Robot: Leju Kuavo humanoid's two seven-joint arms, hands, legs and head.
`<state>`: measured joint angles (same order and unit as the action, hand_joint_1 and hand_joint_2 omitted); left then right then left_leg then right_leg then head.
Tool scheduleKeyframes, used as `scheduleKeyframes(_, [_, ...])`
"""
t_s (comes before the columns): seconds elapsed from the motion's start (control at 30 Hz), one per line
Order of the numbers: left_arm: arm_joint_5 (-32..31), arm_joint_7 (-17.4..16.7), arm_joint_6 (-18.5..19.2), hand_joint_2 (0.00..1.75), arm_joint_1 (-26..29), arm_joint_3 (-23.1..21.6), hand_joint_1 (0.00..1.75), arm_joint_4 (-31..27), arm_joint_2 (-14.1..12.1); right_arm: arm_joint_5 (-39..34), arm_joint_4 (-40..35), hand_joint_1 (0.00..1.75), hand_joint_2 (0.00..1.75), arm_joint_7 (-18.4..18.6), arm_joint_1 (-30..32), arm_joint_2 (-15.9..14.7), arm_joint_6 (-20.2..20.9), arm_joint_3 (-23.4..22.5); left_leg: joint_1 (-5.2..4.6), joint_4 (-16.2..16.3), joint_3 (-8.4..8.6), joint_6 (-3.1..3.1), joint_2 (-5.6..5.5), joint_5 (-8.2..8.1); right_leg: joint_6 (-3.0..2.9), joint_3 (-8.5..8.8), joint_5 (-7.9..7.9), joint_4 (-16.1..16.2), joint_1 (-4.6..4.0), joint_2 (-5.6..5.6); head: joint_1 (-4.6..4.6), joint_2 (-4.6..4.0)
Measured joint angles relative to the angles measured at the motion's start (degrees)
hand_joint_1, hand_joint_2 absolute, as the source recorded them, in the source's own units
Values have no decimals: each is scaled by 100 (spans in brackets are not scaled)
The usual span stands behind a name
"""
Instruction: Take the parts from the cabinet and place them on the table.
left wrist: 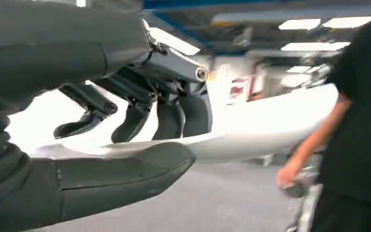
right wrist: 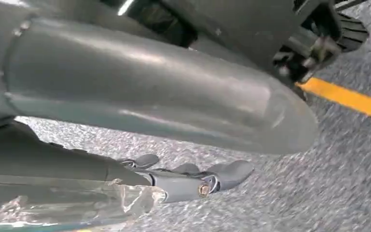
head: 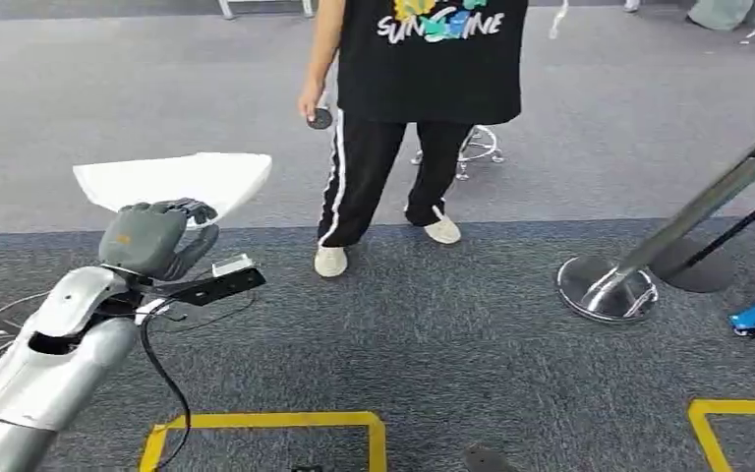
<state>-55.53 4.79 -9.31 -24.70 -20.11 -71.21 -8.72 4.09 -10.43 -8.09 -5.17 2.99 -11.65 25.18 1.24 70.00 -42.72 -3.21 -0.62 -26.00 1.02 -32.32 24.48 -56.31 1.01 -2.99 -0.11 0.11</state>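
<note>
Nearest, yellow floor tape (head: pixel 265 421) marks a box on the grey carpet. Above it the left hand (head: pixel 153 239) grips a white sheet-like part (head: pixel 172 180), thumb beneath and fingers (left wrist: pixel 134 118) curled over its edge. The right hand (right wrist: pixel 193 180) hangs by the floor; its fingers look loosely extended, holding nothing. Beyond stand a person (head: pixel 423 108) and a chrome post base (head: pixel 608 287). Likely step: carrying; next, find the table and lay the part flat.

Grey carpet floor (head: pixel 472 324) bears yellow tape outlines (head: pixel 265 423) and a chrome stanchion base (head: pixel 607 288).
</note>
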Motion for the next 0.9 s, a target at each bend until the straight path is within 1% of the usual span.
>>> scheduleKeyframes(0.03, [83,0,41,175,-26,20,175,-24,-15,-7,0,0,0,-9,2,0,0,-17,37,-430,221,-51,72,240,40,9,25,-26,32,-71,7,0])
scheduleKeyframes(0.07, [159,4,72,175,-67,42,175,-48,-22,-20,0,0,0,-22,4,-2,-9,-26,79,-917,485,-114,265,459,103,20,66,-70,57,-142,0,0])
scheduleKeyframes(0.1, [207,4,94,175,-141,46,175,-52,-20,-33,0,0,0,-26,13,-59,-22,-37,64,-1162,626,-200,594,427,172,-9,125,-135,14,-193,-29,0])
scheduleKeyframes(0.13, [260,4,122,175,-176,46,175,-68,-6,-46,0,0,0,-35,13,-57,-28,-57,68,-1189,598,-4,465,387,212,-25,189,-222,-5,-262,-33,0])
scheduleKeyframes(0.17, [308,4,135,175,-178,46,175,-85,-9,-48,0,0,0,-42,16,-61,-37,-77,48,-1154,577,83,410,356,225,19,201,-196,-15,-320,24,0])
scheduleKeyframes(0.2, [349,4,146,175,-172,48,175,-85,-15,-50,0,0,0,-39,19,-61,-39,-96,37,-1143,572,130,339,329,231,31,228,-163,-11,-382,31,0])
scheduleKeyframes(0.23, [393,4,146,175,-172,59,175,-85,-44,-57,0,0,0,-39,18,-61,-46,-111,39,-1134,562,177,250,327,244,92,242,-151,6,-450,26,0])
scheduleKeyframes(0.27, [423,4,142,175,-168,64,175,-90,-48,-61,-2,0,0,-39,12,-61,-50,-114,40,-1141,580,232,170,332,288,78,297,-185,43,-354,37,0])
scheduleKeyframes(0.3, [463,13,133,175,-177,66,175,-92,-55,-61,-2,0,0,-42,9,-61,-57,-118,41,-1141,583,261,114,340,285,3,461,-396,59,-10,48,0])
scheduleKeyframes(0.33, [474,18,126,175,-179,66,175,-92,-44,-61,-2,0,0,-42,13,-61,-61,-125,39,-1141,582,287,49,341,270,-178,655,-786,43,155,63,0])
scheduleKeyframes(0.37, [489,24,127,175,-171,64,175,-92,-31,-61,0,0,0,-42,26,-61,-61,-131,27,-1141,582,311,-19,335,256,-440,867,-1305,15,229,81,0])
scheduleKeyframes(0.4, [509,26,127,175,-157,64,175,-92,-22,-61,0,0,0,-42,43,-61,-61,-138,10,-1141,582,326,-95,329,235,-691,1011,-1743,-6,259,85,0])
scheduleKeyframes(0.43, [513,26,127,175,-141,64,175,-92,-20,-61,0,0,0,-42,57,-61,-61,-151,-15,-1140,582,337,-171,328,202,-888,1060,-2021,-31,267,85,0])
scheduleKeyframes(0.47, [515,28,127,175,-127,64,175,-92,-20,-61,0,0,0,-42,66,-61,-61,-157,-40,-1140,583,348,-259,329,155,-962,967,-2033,-54,275,83,0])
scheduleKeyframes(0.5, [515,28,127,175,-124,64,175,-92,-20,-57,0,0,0,-42,67,-61,-59,-162,-61,-1141,584,357,-353,330,86,-898,720,-1749,-89,292,83,0])
scheduleKeyframes(0.53, [522,28,127,175,-124,64,175,-92,-20,-48,0,0,0,-41,64,-61,-57,-162,-74,-1141,586,360,-439,331,9,-729,431,-1297,-125,342,83,0])
scheduleKeyframes(0.57, [531,28,127,175,-123,64,175,-92,-17,-44,0,0,0,-42,64,-61,-55,-162,-78,-1141,587,361,-518,332,-69,-494,140,-730,-162,497,81,0])
scheduleKeyframes(0.6, [544,28,124,175,-109,64,175,-92,-11,-39,2,0,0,-41,66,-74,-52,-164,-50,-1141,585,359,-574,336,-145,-352,60,-350,-172,870,79,0])
scheduleKeyframes(0.63, [559,28,111,175,-93,66,175,-90,-13,-31,11,0,0,-44,93,-79,-50,-164,-70,-1140,569,343,-650,343,-128,-258,56,-302,-143,904,63,0])
scheduleKeyframes(0.67, [568,28,107,175,-60,64,175,-85,-11,-22,11,0,0,-48,86,-79,-48,-164,-35,-1146,553,313,-696,361,-85,-236,60,-289,-173,829,101,0])
scheduleKeyframes(0.7, [577,28,105,175,-20,66,175,-85,-11,-11,11,0,0,-41,78,-79,-48,-164,-3,-1163,546,270,-769,379,-86,-236,61,-294,-189,783,94,0])
scheduleKeyframes(0.73, [581,28,98,175,0,68,175,-85,-19,-2,11,0,0,-44,85,-76,-46,-164,-1,-1194,545,233,-834,403,-85,-221,57,-271,-193,718,101,0])
scheduleKeyframes(0.77, [581,28,94,175,9,77,175,-85,-42,4,9,0,0,-46,81,-48,-44,-164,-26,-1182,530,213,-812,387,-60,-176,7,-157,-125,612,90,0])
scheduleKeyframes(0.8, [581,28,87,175,3,75,175,-85,-41,7,11,0,0,-48,79,-57,-46,-166,-76,-1113,502,196,-448,290,-55,-144,-16,-103,-134,550,77,0])
scheduleKeyframes(0.83, [583,28,87,175,-8,75,175,-85,-39,9,13,0,0,-48,84,-57,-46,-166,-75,-856,381,164,-192,80,-89,-129,-23,-82,-135,472,44,0])
scheduleKeyframes(0.87, [583,28,85,175,-13,75,175,-85,-33,11,13,0,0,-46,91,-57,-46,-166,-73,-439,196,140,-92,-152,-89,-131,-21,-82,-139,387,51,0])
scheduleKeyframes(0.9, [585,28,87,175,4,72,175,-85,-26,18,15,0,0,-35,104,-57,-44,-166,-67,-38,20,122,-43,-326,-91,-129,-16,-83,-139,304,39,0])
